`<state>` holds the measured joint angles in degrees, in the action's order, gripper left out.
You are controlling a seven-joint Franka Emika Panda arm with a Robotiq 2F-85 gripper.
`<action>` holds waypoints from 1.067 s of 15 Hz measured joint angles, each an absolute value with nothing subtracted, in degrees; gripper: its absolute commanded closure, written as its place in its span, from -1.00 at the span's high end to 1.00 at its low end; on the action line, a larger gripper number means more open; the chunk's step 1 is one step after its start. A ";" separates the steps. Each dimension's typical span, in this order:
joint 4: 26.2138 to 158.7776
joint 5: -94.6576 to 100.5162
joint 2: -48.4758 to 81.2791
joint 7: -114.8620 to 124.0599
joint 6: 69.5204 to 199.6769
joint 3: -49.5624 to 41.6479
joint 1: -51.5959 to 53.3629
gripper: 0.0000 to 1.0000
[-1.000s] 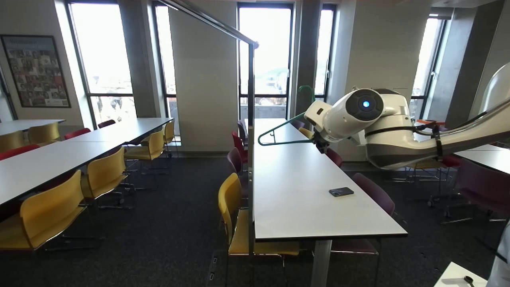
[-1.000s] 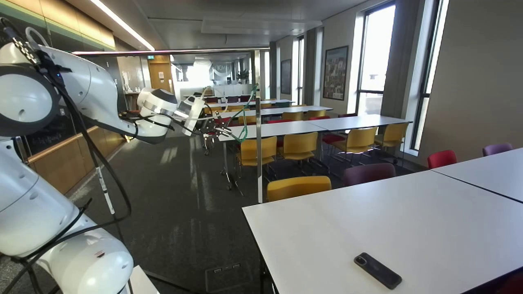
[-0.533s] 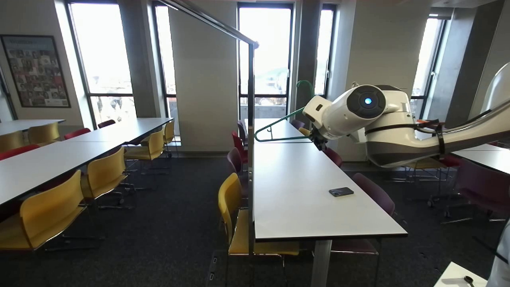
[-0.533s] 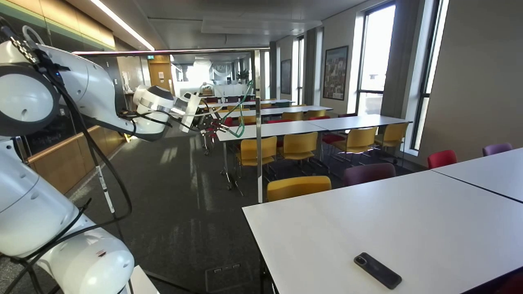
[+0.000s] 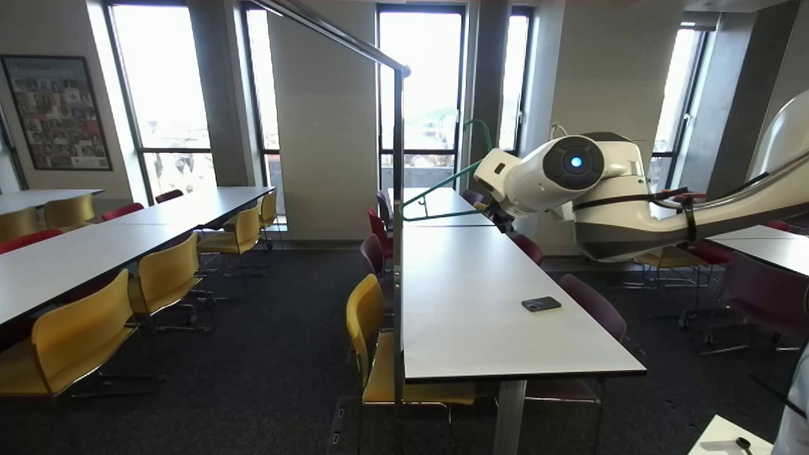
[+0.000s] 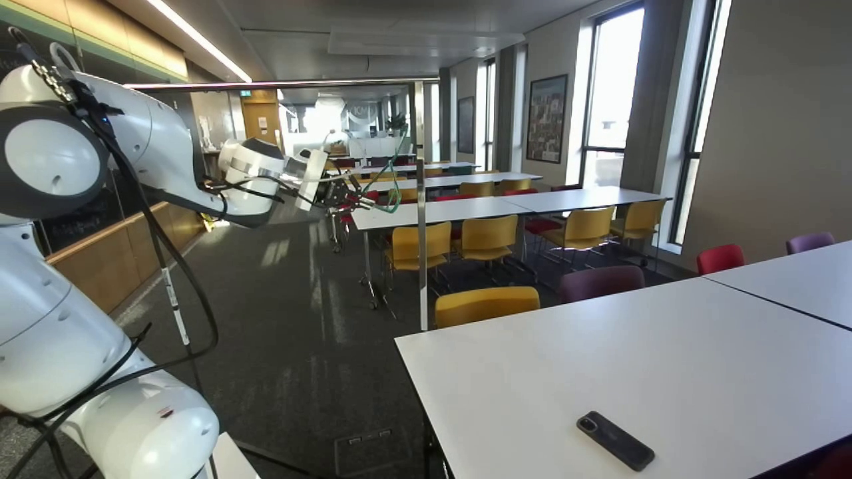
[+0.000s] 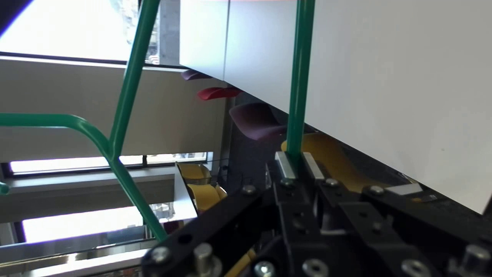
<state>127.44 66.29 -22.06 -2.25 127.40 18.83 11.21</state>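
The jaws clamp a green hanger (image 7: 301, 73), while a framed poster (image 5: 58, 117) bears a blurred heading (image 5: 45, 65).

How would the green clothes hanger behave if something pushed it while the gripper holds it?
The green clothes hanger is probably light and fairly stiff, being an open frame of thin, straight bars. It might swivel, because the gripper pinches just one bar. Its glossy surface could also make it somewhat slippery.
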 measured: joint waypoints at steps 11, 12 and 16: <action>99.86 92.47 -4.99 -19.10 100.20 25.64 14.72 -0.95; 98.05 95.26 -3.00 -20.99 97.79 25.80 15.47 -0.95; 90.62 103.47 5.08 -29.07 91.93 25.28 18.18 -0.95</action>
<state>90.62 103.47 5.08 -29.07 91.93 25.28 18.18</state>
